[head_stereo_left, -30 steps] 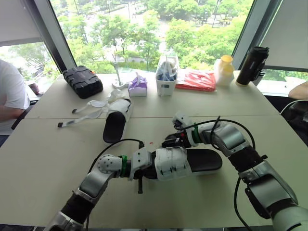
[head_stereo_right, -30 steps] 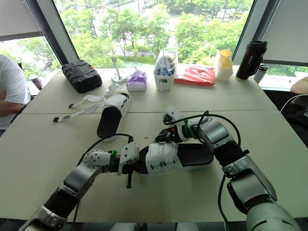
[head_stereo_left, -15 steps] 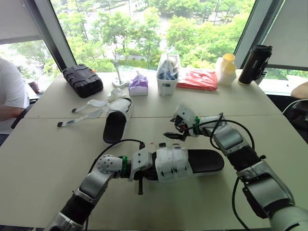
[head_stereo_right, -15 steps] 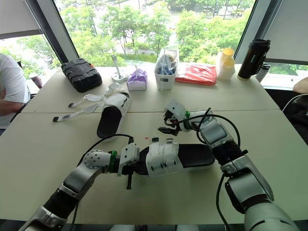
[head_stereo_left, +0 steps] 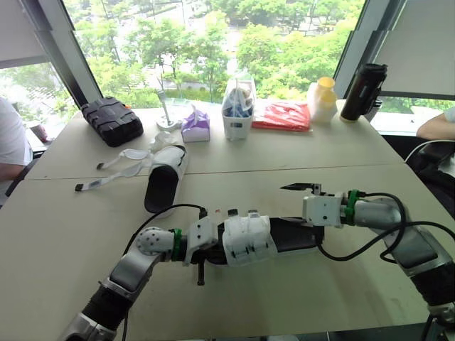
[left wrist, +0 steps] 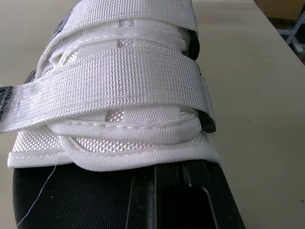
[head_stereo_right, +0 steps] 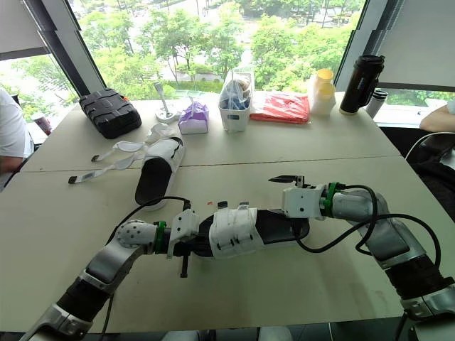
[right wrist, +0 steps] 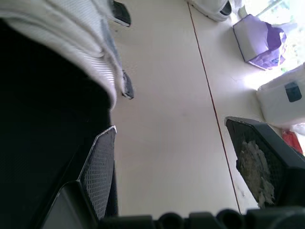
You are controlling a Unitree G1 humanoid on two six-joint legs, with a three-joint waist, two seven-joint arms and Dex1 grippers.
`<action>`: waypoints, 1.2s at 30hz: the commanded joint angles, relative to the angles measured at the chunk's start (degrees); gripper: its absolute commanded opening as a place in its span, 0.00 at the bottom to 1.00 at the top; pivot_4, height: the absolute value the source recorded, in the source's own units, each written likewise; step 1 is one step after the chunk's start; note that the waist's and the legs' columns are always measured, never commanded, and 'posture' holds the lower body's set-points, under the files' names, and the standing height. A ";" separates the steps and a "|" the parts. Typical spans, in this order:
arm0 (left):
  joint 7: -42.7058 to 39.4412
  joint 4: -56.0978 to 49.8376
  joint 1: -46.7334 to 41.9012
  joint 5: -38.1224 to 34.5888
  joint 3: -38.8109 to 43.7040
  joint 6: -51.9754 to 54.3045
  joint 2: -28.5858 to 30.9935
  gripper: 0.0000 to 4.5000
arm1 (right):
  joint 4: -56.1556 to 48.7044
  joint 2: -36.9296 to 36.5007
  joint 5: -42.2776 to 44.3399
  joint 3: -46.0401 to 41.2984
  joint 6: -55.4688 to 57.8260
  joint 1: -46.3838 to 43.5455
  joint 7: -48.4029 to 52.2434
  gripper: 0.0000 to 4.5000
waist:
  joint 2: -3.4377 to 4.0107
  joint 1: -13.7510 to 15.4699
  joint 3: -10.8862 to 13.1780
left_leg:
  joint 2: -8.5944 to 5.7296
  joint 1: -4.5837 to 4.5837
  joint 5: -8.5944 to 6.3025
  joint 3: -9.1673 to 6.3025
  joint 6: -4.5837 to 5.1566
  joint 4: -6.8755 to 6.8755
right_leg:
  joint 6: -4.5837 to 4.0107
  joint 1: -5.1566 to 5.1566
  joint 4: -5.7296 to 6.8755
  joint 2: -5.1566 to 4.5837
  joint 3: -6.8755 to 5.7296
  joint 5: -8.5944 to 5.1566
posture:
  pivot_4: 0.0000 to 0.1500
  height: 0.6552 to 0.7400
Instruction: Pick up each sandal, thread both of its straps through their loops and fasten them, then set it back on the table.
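The near sandal (head_stereo_left: 245, 239), black-soled with both white straps (left wrist: 119, 76) wrapped over its upper, lies across the table's front. My left gripper (head_stereo_left: 208, 245) is shut on its toe end, one black finger (left wrist: 190, 193) lying on the sole. At the heel end my right gripper (head_stereo_left: 298, 207) is open, its fingers (right wrist: 97, 176) wide apart, one beside the sole's edge and the other out over bare table. The second sandal (head_stereo_left: 163, 182) lies farther back on the left with its loose straps (head_stereo_left: 114, 169) spread on the table.
Along the window edge stand a black case (head_stereo_left: 111, 121), a purple tissue pack (head_stereo_left: 194, 125), a white caddy (head_stereo_left: 237, 114), a red bag (head_stereo_left: 288, 115), a yellow-lidded bottle (head_stereo_left: 321, 99) and a black flask (head_stereo_left: 357, 92). A person's sleeve (head_stereo_left: 7, 142) is at the left, an arm (head_stereo_left: 437, 124) at the right.
My right gripper has left the strap area and swung right to the heel end, fingers now wide apart. The left gripper keeps its hold. The camera has shifted.
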 commanded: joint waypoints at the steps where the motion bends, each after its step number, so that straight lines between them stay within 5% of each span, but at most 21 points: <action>1: 0.80 -0.40 2.15 -0.43 3.42 3.88 4.01 0.00 | -0.02 -0.82 -3.36 -1.48 -10.17 0.00 -2.46 0.87 | -0.13 -0.24 0.21 | 0.04 0.03 0.01 -0.01 -0.02 0.00 | -0.02 -0.01 0.06 0.05 0.00 0.01 | 1.00 1.00; 9: 0.31 -4.37 4.31 -4.59 8.35 6.24 8.99 0.00 | 8.66 1.36 -11.39 0.83 -31.14 -0.95 -9.41 0.87 | -0.06 -0.95 0.67 | 0.21 0.00 0.17 -0.03 -0.30 0.00 | -0.24 -0.15 0.22 0.34 0.11 0.12 | 1.00 1.00; 27: 7.79 -18.15 5.97 -19.77 22.85 21.65 9.78 0.00 | 24.32 16.72 -31.74 12.25 -53.34 -15.66 -25.79 0.87 | -0.49 -1.04 1.25 | 0.24 -0.29 0.54 0.05 -0.96 -0.05 | -0.57 -0.89 0.85 0.55 0.35 0.14 | 1.00 1.00; 30: 9.11 -19.06 6.93 -20.33 23.92 22.21 10.03 0.00 | 24.44 16.76 -32.99 12.85 -54.10 -15.87 -27.26 0.69 | -0.49 -1.09 1.25 | 0.24 -0.30 0.55 0.07 -0.97 -0.07 | -0.61 -0.91 0.84 0.56 0.36 0.12 | 1.00 1.00; 36: 10.56 -19.67 7.67 -20.82 25.08 22.25 10.29 0.00 | 25.36 16.45 -37.68 11.66 -52.96 -17.82 -31.94 0.02 | -0.52 -1.32 1.25 | 0.25 -0.24 0.58 0.13 -1.03 -0.06 | -0.62 -0.93 0.96 0.59 0.41 0.12 | 1.00 1.00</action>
